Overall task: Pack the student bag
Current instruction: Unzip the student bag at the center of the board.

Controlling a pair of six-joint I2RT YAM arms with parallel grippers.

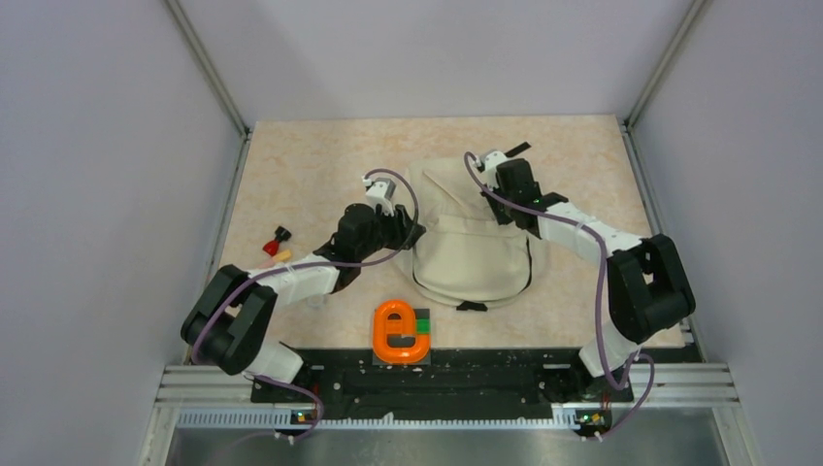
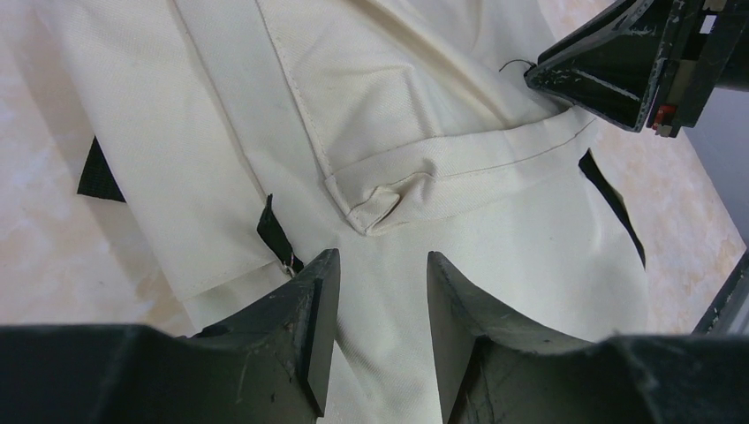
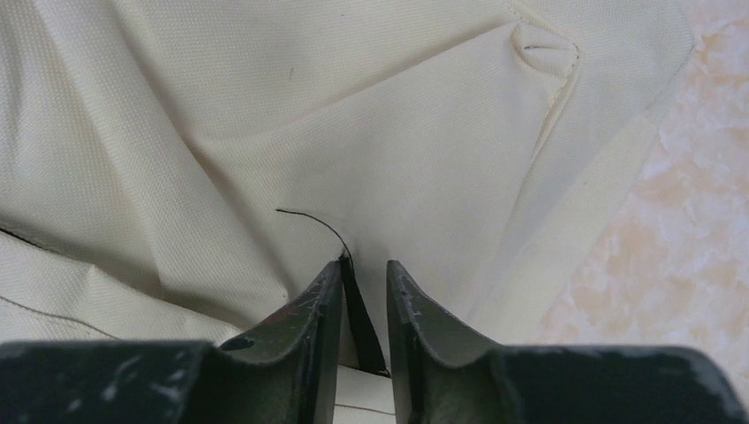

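No legible text or labels

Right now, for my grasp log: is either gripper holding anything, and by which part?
Right gripper straddles a black tab on the student bag; grip unclear. Left gripper holds nothing.

Orange e-shaped block (image 1: pixel 393 333) at 6 o'clock on beige tabletop (image 1: pixel 301 165), green-dark piece (image 1: pixel 424 320) touching it; small red-black-yellow bits (image 1: pixel 277 246) at 9 o'clock.

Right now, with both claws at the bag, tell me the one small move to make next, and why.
Probably close the right claw fully on the thin black tab between its jaws. A sliver of gap shows beside the tab, so pulling now might let it slip. The left claw stands open over the student bag, so it offers no hold yet.
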